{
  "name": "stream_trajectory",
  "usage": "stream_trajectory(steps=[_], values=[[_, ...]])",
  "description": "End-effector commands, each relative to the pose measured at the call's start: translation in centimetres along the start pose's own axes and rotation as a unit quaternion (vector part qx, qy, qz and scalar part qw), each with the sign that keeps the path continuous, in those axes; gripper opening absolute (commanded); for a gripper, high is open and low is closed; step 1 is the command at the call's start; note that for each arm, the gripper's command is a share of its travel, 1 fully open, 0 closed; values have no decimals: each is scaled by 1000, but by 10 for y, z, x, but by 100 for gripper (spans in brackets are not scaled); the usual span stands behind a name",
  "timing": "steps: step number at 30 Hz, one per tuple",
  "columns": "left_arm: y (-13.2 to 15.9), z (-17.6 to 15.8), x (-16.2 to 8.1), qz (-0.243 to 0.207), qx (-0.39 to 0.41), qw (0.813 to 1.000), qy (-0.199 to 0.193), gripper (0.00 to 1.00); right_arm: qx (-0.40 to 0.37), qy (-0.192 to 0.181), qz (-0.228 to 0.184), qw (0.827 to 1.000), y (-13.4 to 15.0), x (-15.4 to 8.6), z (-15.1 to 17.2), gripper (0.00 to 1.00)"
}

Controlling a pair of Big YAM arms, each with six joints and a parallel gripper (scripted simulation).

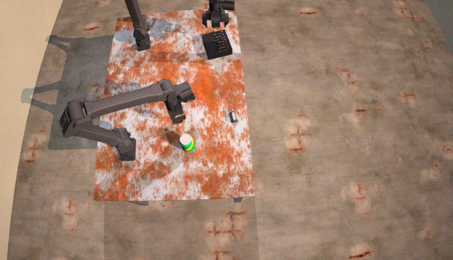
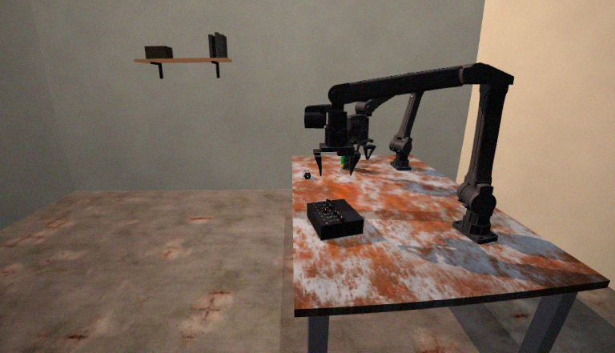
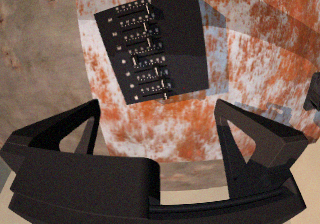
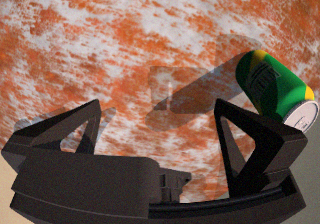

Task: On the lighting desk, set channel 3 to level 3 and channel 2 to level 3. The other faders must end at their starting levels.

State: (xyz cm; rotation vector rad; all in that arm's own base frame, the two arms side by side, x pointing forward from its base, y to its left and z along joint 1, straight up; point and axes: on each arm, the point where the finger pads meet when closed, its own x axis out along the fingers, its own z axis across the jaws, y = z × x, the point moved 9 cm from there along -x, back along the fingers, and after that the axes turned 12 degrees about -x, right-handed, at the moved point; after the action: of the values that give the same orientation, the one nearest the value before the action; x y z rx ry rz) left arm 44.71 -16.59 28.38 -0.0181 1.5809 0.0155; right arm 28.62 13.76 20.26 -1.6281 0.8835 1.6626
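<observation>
The black lighting desk lies on the table near one end. Its several parallel fader slots show in the left wrist view; one fader cap stands farther left than the others. The channel labels are too small to read. My left gripper is open and empty, pointing down above the table, beside the desk in the top view. Its fingers do not touch the desk. My right gripper is open and empty above the table's middle, far from the desk.
A green and yellow can stands near my right gripper. A small silver and black object lies near the table's long edge. A wall shelf holds dark boxes, away from the table.
</observation>
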Motion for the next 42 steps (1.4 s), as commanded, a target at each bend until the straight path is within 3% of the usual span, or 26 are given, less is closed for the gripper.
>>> stream_trajectory(steps=[1, 7, 13, 15, 16, 17, 19, 23, 27, 30, 32, 33, 41, 42], values=[[-7, 2, -21, -11, -12, 999, -31, 100, 0, 3, -16, 1000, -8, -11, -1, 100], [-12, 2, 12, -1, -96, 995, -5, 100, 0, 3, -16, 1000, -8, -11, -1, 100], [-22, 0, 33, 0, -268, 964, -4, 100, 0, 3, -16, 1000, -8, -11, -1, 100], [-22, 0, 33, 0, -268, 964, -4, 100, 0, 3, -16, 1000, -8, -11, -1, 100], [-26, 4, 6, -24, -316, 948, -31, 100, 0, 3, -16, 1000, -8, -11, -1, 100], [-24, -4, 29, -9, -341, 940, -12, 100, 0, 3, -16, 1000, -8, -11, -1, 100], [-29, -3, 49, -1, -384, 923, -3, 100, 0, 3, -16, 1000, -8, -11, -1, 100], [-36, -6, 66, -4, -468, 884, -3, 100, 0, 3, -16, 1000, -8, -11, -1, 100], [-43, -9, 79, -2, -546, 838, 0, 100, 0, 3, -16, 1000, -8, -11, -1, 100], [-45, -10, 69, -8, -601, 800, 2, 100, 0, 3, -16, 1000, -8, -11, -1, 100], [-45, -10, 69, -8, -601, 800, 2, 100, 0, 3, -16, 1000, -8, -11, -1, 100], [-46, -11, 70, -8, -645, 764, 3, 100, 0, 3, -16, 1000, -8, -11, -1, 100], [-48, -15, 76, -21, -774, 633, -7, 100, 0, 3, -16, 1000, -8, -11, -1, 100], [-48, -16, 76, -23, -782, 622, -9, 0, 0, 3, -16, 1000, -8, -11, -1, 100]])
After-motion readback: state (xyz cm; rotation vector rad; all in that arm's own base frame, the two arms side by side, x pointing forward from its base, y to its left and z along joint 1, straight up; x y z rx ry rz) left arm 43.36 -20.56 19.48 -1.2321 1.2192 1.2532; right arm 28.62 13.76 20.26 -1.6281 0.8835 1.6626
